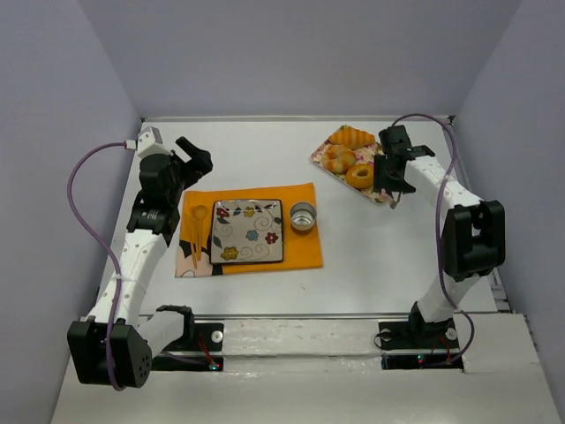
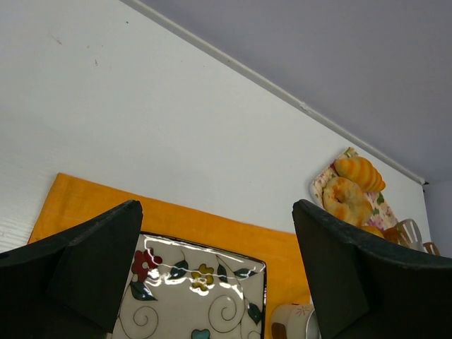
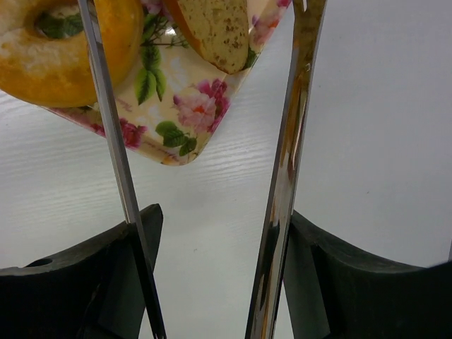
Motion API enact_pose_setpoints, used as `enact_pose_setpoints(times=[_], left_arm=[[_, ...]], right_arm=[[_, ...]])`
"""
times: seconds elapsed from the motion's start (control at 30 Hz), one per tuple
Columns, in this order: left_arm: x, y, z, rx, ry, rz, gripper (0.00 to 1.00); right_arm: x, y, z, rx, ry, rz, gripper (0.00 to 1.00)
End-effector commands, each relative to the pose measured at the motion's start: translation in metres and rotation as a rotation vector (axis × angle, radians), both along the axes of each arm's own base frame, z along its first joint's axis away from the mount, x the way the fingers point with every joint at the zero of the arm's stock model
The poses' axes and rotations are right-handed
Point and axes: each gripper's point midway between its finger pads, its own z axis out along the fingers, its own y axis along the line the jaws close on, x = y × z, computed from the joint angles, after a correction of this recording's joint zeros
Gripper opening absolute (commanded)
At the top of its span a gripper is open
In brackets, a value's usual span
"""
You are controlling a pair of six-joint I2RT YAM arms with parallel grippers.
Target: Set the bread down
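- The right gripper (image 3: 222, 215) is standing half spread, its two black fingers (image 3: 134, 247) pressing on the outside of a pair of metal tongs (image 3: 289, 176).
- The tongs' two blades are gaping apart, with nothing pinched between them.
- The left gripper (image 2: 215, 205) is hanging spread as wide as it goes, gripping nothing and touching nothing.
- A white table (image 1: 371, 265) is lying under both arms, and plain lilac walls (image 1: 291, 53) are closing it in.
- Below the left gripper an orange mat (image 1: 300, 247) is carrying a flowered plate (image 1: 248, 230), with a small metal cup (image 1: 303, 216) just beside it.
- A floral tray (image 3: 191, 120) is sitting beneath the tongs, its corner showing between the blades.
- The bread (image 3: 212, 28) is lying on that tray, ahead of the right gripper and between the two blades, apart from both, its pale speckled face turned up.
- A doughnut (image 3: 49, 56) is resting on the tray beside the bread, with the left blade crossing in front of it.
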Motion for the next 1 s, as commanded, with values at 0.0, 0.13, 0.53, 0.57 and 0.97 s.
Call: enact_pose_setpoints(times=[0.0,0.13,0.53,0.57,0.97], left_arm=[[0.002,0.000,0.010,-0.001,-0.048,-0.008,0.99],[0.002,0.000,0.009,0.001,-0.045,-0.007,0.99],[0.004,-0.001,0.007,-0.002,-0.042,-0.014,0.99],[0.004,-0.001,0.007,-0.002,-0.042,-0.014,0.99],[-0.001,-0.002,0.011,-0.006,-0.057,-0.020,0.99]], right_arm=[[0.012,0.002,0.008,0.011,-0.011,0.030,0.69],[0.015,-0.001,0.000,0.008,0.009,0.023,0.66],[0.017,-0.016,-0.019,-0.013,0.041,-0.052,0.49],[0.017,-0.016,-0.020,-0.012,0.045,-0.051,0.47],[0.027,0.000,0.019,0.100,-0.072,0.005,0.07]])
